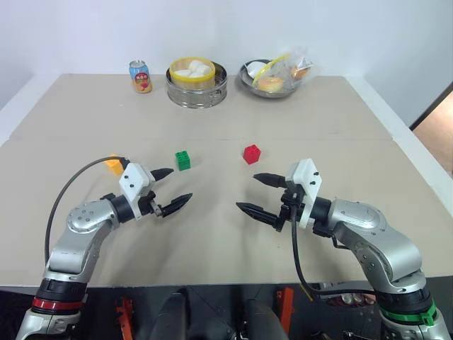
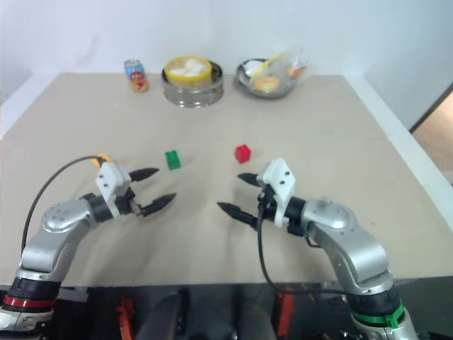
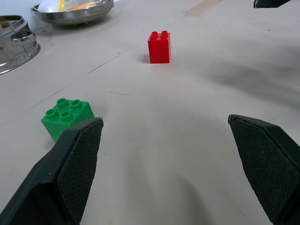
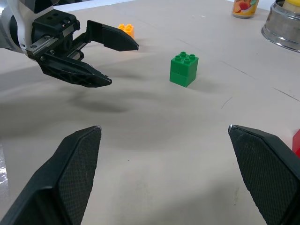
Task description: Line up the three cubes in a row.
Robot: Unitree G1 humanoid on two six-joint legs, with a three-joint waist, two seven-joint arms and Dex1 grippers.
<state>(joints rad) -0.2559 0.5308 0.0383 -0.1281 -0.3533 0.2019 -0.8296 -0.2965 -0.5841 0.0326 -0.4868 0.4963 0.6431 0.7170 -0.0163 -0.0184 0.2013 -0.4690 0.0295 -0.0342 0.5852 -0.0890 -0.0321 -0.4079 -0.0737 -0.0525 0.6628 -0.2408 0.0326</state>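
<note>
Altogether 3 cubes: 1 red cube point(image 1: 251, 154), 1 green cube point(image 1: 183, 160), 1 orange-yellow cube point(image 1: 113, 165).

- Tabletop point(image 1: 212, 127): plain beige, filling most of the frame, with a faint seam running across its middle.
- Can point(image 1: 140, 76): upper left, upright near the far edge, orange and blue print.
- Steamer point(image 1: 197, 83): upper centre, just right of the can, a round metal pot with a yellow-rimmed tray of white buns on top.
- Bowl point(image 1: 272, 78): upper right of centre, beside the steamer, a metal dish holding bread-like items, some in clear wrap.
</note>
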